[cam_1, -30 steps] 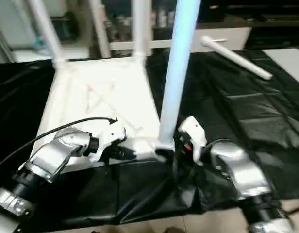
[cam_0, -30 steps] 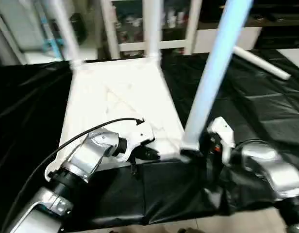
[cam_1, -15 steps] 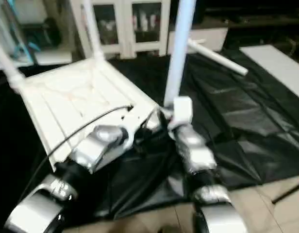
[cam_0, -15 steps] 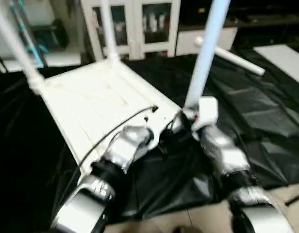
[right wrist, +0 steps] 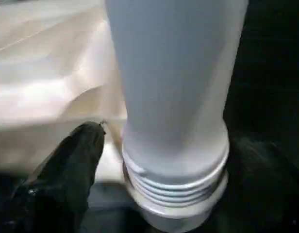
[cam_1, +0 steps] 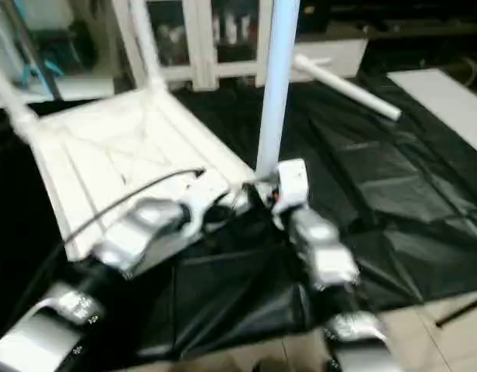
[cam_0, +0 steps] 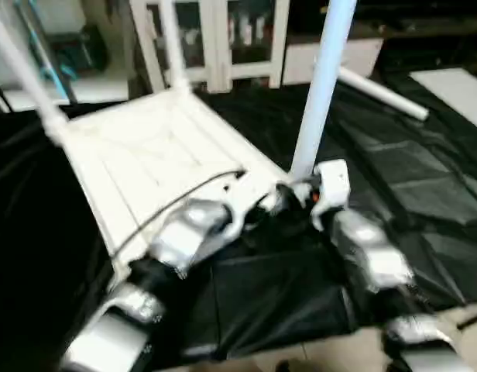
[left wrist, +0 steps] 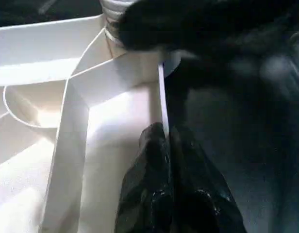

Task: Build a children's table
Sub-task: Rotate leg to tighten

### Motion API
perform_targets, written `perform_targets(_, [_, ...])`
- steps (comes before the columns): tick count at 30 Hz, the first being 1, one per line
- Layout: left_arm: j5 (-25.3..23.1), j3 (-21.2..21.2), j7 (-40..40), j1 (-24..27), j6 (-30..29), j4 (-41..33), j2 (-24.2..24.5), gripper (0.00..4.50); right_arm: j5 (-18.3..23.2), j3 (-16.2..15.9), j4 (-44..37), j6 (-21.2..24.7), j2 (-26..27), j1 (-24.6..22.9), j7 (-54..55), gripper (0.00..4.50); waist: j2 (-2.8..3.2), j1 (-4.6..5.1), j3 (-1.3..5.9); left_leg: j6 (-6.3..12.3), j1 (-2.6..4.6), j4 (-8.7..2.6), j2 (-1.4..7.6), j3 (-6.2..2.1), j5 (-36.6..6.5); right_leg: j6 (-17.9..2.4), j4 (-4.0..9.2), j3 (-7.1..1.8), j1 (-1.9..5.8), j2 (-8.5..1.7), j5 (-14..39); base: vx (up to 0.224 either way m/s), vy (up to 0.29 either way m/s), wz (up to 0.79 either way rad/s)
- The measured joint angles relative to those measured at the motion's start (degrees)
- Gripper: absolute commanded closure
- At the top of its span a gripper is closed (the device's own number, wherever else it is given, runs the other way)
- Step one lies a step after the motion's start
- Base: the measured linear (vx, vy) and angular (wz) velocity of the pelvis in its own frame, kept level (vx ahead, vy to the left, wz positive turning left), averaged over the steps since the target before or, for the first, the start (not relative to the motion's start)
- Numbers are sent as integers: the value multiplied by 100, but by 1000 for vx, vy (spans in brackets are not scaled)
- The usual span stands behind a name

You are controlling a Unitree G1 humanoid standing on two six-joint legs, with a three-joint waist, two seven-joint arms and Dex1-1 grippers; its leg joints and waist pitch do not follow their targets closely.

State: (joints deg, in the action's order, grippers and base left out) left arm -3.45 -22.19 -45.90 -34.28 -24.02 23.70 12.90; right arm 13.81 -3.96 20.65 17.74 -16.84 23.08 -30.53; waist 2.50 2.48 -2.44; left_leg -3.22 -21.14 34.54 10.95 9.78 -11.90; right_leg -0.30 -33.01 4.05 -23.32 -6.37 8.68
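A large work table draped in crinkled black plastic sheeting [cam_0: 393, 178] fills the foreground; behind it stand white cabinets with glass doors [cam_0: 223, 39], and a pale floor shows at the near edge.

The white plastic square tabletop [cam_0: 153, 167] lies upside down on the black cover, ribbed underside facing up, turned so that one corner points toward the robot. Two long white tapered tube legs stand upright in the far corner sockets: one at the far left corner [cam_0: 25, 77], one at the far corner nearest the cabinets [cam_0: 170, 43]. A third white tube leg [cam_0: 320, 85] rises from the near right corner socket; in the right wrist view its ribbed lower end [right wrist: 176, 179] sits in the round collar of that socket. A fourth white tube leg [cam_0: 382, 93] lies flat on the black cover, well apart from the tabletop, to the far right.

The left gripper [left wrist: 164, 145] pinches the thin white edge wall of the tabletop near the same corner, one black finger [left wrist: 147, 165] on each side of the wall. The right gripper [right wrist: 164, 160] straddles the base of the third leg, with one black finger [right wrist: 67, 170] beside the threaded end and the other side dark and indistinct; whether the fingers press the leg cannot be determined. Both silver forearms [cam_0: 362, 252] converge on this near right corner.
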Motion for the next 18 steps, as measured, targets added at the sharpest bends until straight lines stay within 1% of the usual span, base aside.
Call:
perform_targets(1, [7,-14,-127,25,11,-56,94,450,17,-43,-149,100,-166,-64,-217,16,0,-28,0,1,2,-2,0,1,1,0,0,-1,0,1,0,0,0,0])
perform_targets(2, [7,-27,-269,33,-22,-141,201,450,15,-166,-380,192,-436,-154,-563,6,1,-82,0,1,5,-3,2,4,1,0,-1,-2,-1,2,0,0,0,0])
perform_targets(4, [9,-77,-472,75,-47,-269,332,450,22,-380,-717,250,-722,-332,-1046,6,3,-134,1,-15,14,-5,4,10,-9,2,-4,-6,1,4,1,0,0,0])
perform_targets(6, [46,-155,-793,195,-41,-511,563,450,118,-532,-1043,342,-1116,-569,-1566,6,5,-162,1,-30,17,-6,3,11,-18,4,-3,-12,2,3,3,0,0,0])
perform_targets(9, [154,-236,-1194,322,-65,-794,861,450,267,-561,-1300,483,-1467,-751,-2146,6,4,-163,0,-32,17,-7,1,14,-18,5,-2,-20,2,3,3,0,0,0])
perform_targets(11, [219,-254,-1441,403,-110,-965,1005,450,310,-560,-1381,527,-1591,-765,-2401,6,6,-161,1,-32,19,-6,0,18,-18,5,-3,-25,3,3,3,0,0,0])
perform_targets(15, [266,-318,-1666,449,-228,-1158,1086,450,299,-558,-1345,409,-1487,-689,-2481,6,6,-169,1,-33,17,-6,0,18,-18,5,-3,-26,3,3,3,0,0,0])
perform_targets(18, [267,-358,-1702,454,-250,-1213,1080,450,274,-576,-1283,394,-1443,-547,-2480,6,5,-206,1,-32,18,-6,0,19,-18,5,-2,-26,2,2,3,0,0,0])
